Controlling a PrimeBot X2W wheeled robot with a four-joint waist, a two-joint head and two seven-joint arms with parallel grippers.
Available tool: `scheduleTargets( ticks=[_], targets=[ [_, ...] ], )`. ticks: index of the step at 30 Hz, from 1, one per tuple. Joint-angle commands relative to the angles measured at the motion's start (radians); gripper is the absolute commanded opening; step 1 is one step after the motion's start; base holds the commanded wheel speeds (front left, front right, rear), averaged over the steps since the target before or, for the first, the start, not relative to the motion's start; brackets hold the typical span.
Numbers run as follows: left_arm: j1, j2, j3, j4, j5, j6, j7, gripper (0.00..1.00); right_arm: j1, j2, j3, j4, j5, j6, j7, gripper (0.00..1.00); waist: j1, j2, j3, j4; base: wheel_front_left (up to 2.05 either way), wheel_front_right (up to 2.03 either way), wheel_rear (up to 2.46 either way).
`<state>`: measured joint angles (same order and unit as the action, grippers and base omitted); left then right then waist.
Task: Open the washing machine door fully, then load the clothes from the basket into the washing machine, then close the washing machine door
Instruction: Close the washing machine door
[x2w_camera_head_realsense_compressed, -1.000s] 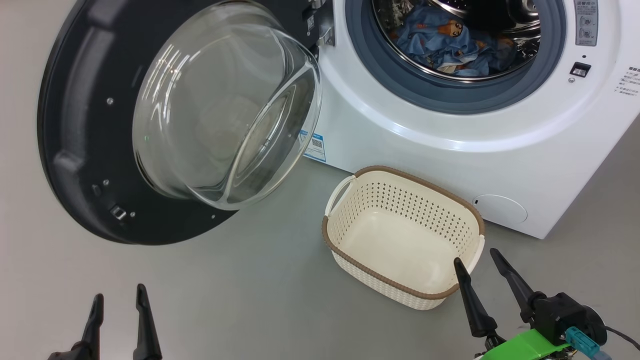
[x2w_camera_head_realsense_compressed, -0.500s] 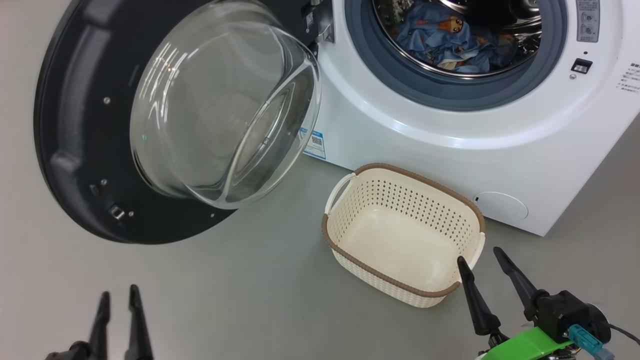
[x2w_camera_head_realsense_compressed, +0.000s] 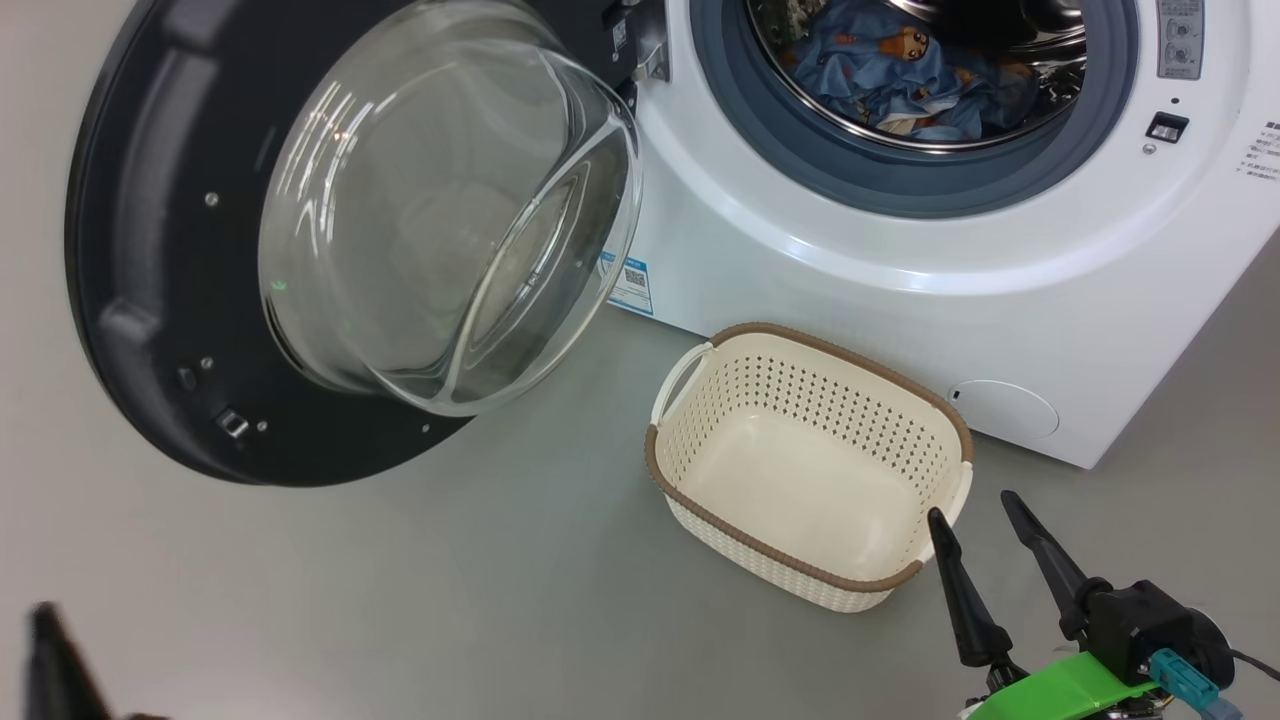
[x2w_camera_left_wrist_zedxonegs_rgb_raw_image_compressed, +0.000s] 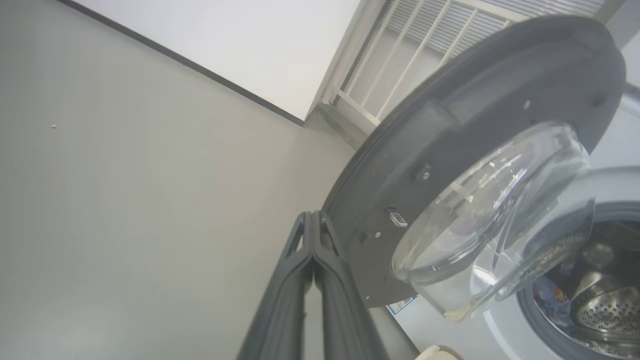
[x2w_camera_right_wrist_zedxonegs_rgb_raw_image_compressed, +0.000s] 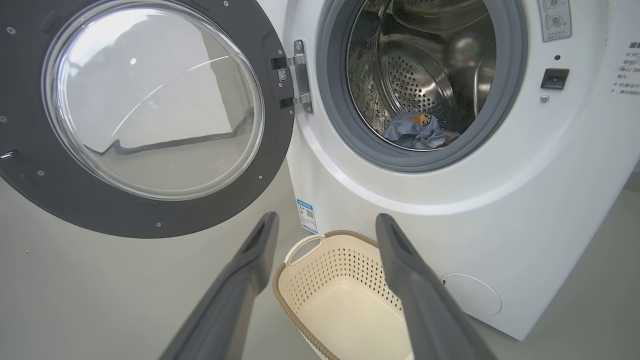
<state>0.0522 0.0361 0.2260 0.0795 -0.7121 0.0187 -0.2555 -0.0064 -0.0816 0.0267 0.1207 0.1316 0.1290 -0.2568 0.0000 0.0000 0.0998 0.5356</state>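
Note:
The washing machine door (x2w_camera_head_realsense_compressed: 150, 300) hangs wide open to the left, its glass bowl (x2w_camera_head_realsense_compressed: 450, 210) bulging toward me. Inside the steel drum of the white washing machine (x2w_camera_head_realsense_compressed: 850, 270) lie the light-blue clothes (x2w_camera_head_realsense_compressed: 900, 80), which the right wrist view also catches as clothes (x2w_camera_right_wrist_zedxonegs_rgb_raw_image_compressed: 415, 132). On the floor before the machine stands the basket (x2w_camera_head_realsense_compressed: 800, 480), with nothing in it. My right gripper (x2w_camera_head_realsense_compressed: 972, 508) is open just beyond the basket's near right corner. My left gripper (x2w_camera_left_wrist_zedxonegs_rgb_raw_image_compressed: 312, 216) has its fingers pressed together, empty, a little short of the door's lower rim (x2w_camera_left_wrist_zedxonegs_rgb_raw_image_compressed: 370, 260); a blurred dark finger (x2w_camera_head_realsense_compressed: 50, 660) shows at the lower left.
Grey floor stretches left of the basket and under the door. A round white service cap (x2w_camera_head_realsense_compressed: 1005, 410) and a blue label (x2w_camera_head_realsense_compressed: 630, 285) sit low on the machine front. A white slatted rack (x2w_camera_left_wrist_zedxonegs_rgb_raw_image_compressed: 400, 50) stands by the wall behind the door.
My left gripper has shut and slid down-left, almost out of the head view. The right gripper stays open. The head view itself has shifted slightly.

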Motion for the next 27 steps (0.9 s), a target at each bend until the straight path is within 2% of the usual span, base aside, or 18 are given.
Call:
scheduleTargets(
  ticks=[1,6,12,14,21,27],
  targets=[
    [-0.056,0.014,0.073,0.004,-0.067,-0.018,-0.006,0.0,-0.013,0.002,0.025,-0.028,0.001,0.002,-0.005,1.0,0.0,0.0,0.0,0.0,0.0,0.0,0.0],
    [-0.166,0.018,0.227,0.128,-0.349,-0.113,-0.002,0.0,-0.01,0.005,0.024,-0.029,0.004,0.002,-0.005,1.0,0.0,0.0,-0.005,-0.003,0.0,0.0,0.0],
    [-0.318,0.136,0.35,0.238,-0.619,-0.138,0.132,0.0,-0.012,0.006,0.027,-0.033,0.008,0.002,-0.005,1.0,0.0,0.0,0.002,-0.02,0.0,0.0,0.0],
    [-0.385,0.201,0.403,0.309,-0.7,-0.141,0.172,0.0,-0.015,0.009,0.025,-0.032,0.016,0.002,-0.005,1.0,0.0,0.0,0.009,-0.035,0.0,0.0,0.0],
    [-0.524,0.315,0.435,0.467,-0.795,-0.137,0.263,0.0,-0.03,-0.004,0.024,-0.025,0.029,0.002,-0.005,1.0,0.0,0.0,0.027,-0.071,0.0,0.0,0.0],
    [-0.588,0.37,0.406,0.554,-0.805,-0.115,0.335,0.0,-0.036,-0.008,0.029,-0.024,0.033,0.002,-0.003,1.0,0.0,0.0,0.034,-0.097,0.0,0.0,0.0]
  ],
)
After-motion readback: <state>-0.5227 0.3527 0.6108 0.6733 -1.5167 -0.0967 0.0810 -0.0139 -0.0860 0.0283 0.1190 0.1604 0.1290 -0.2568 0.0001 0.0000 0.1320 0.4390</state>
